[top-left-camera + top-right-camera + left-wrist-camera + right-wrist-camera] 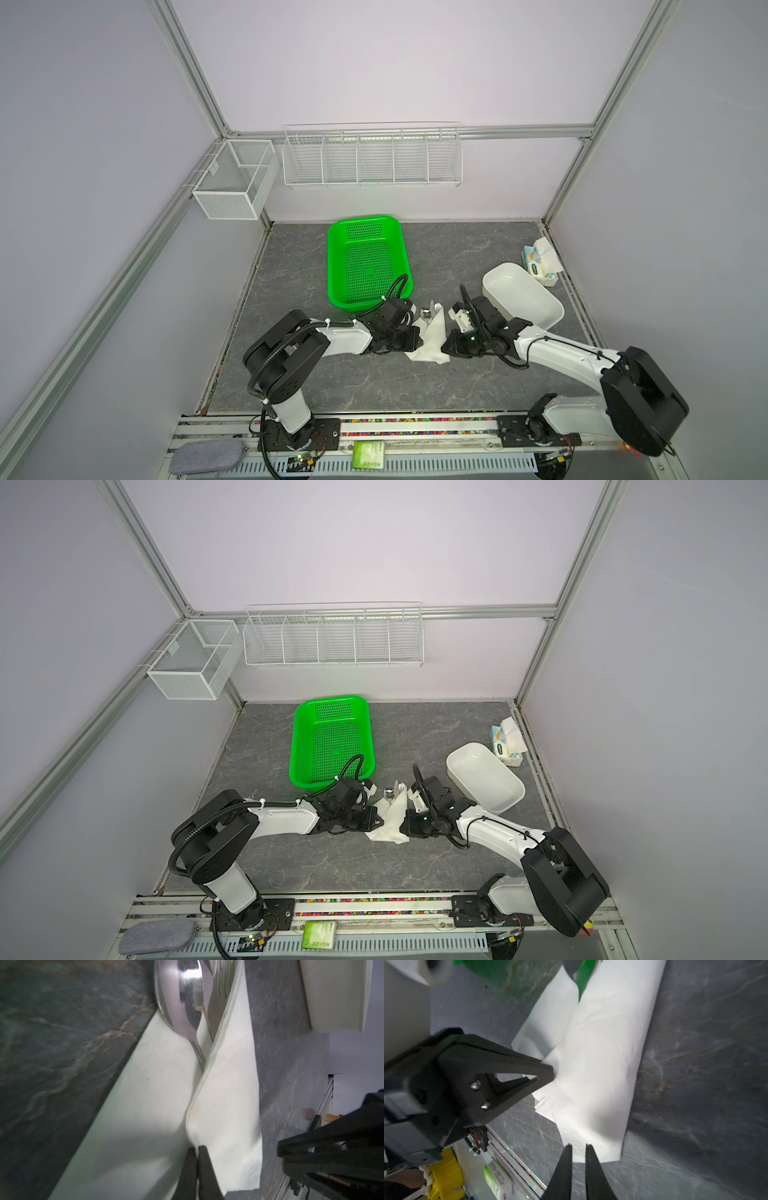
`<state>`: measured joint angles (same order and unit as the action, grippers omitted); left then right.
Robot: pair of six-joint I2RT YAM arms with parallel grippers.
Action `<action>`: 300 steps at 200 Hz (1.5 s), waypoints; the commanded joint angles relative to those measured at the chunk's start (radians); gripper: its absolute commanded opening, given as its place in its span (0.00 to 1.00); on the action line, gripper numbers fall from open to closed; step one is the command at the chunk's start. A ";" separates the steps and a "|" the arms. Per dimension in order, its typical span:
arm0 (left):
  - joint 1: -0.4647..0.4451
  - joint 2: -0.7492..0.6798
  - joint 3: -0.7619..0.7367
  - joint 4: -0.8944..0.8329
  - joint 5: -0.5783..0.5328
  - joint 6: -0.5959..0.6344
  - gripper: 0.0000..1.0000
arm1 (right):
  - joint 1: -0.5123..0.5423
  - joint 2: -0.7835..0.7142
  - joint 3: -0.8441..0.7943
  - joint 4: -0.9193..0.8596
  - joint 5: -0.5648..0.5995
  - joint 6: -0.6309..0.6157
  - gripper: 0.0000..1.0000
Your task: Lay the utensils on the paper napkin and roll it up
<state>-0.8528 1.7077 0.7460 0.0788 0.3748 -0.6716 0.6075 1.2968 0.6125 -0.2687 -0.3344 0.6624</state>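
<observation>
The paper napkin (430,338) lies on the grey table (332,378) between the two grippers, near the front edge. The utensils (432,309) are on it, with their handles under a folded flap. Only the spoon (182,991) bowl, the knife blade and the fork (221,982) tines stick out at the far end.

The left gripper (196,1148) is closed tightly on a raised fold of the napkin. The right gripper (578,1147) has its jaws a narrow gap apart at the napkin's near corner and seems to grip nothing.

I judge that placing is done and the rolling is in hand. The next move probably needs the left gripper to bring its fold over the utensils while the right one keeps the bundle down, gently, because thin paper tears easily.
</observation>
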 commanded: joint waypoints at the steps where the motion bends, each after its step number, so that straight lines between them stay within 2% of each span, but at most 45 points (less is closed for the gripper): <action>1: 0.003 0.009 0.003 -0.010 -0.002 0.013 0.00 | -0.041 -0.018 0.013 -0.006 0.026 0.029 0.17; 24: 0.003 0.013 0.004 -0.010 0.002 0.016 0.00 | -0.038 0.019 0.026 0.024 -0.044 0.017 0.17; 58: 0.003 0.016 0.004 -0.007 0.004 0.015 0.00 | -0.026 0.078 0.015 0.057 -0.088 0.018 0.17; 104: 0.003 0.018 0.009 -0.011 0.005 0.020 0.00 | -0.019 0.168 0.008 0.020 -0.045 0.030 0.16; 146: 0.003 0.023 0.014 -0.014 0.005 0.021 0.00 | -0.019 0.116 0.032 -0.009 -0.037 0.029 0.17; 191: 0.003 0.022 0.015 -0.019 0.004 0.022 0.00 | 0.027 0.076 0.015 0.046 -0.165 0.013 0.17; 223: 0.003 0.026 0.021 -0.019 0.007 0.023 0.00 | 0.063 0.104 -0.015 0.055 -0.153 0.023 0.16; 300: 0.003 0.025 0.022 -0.024 0.001 0.022 0.00 | 0.065 0.153 -0.025 0.035 -0.094 0.028 0.15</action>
<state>-0.8528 1.7153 0.7479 0.0769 0.3820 -0.6609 0.6685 1.4448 0.5907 -0.2195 -0.4484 0.6811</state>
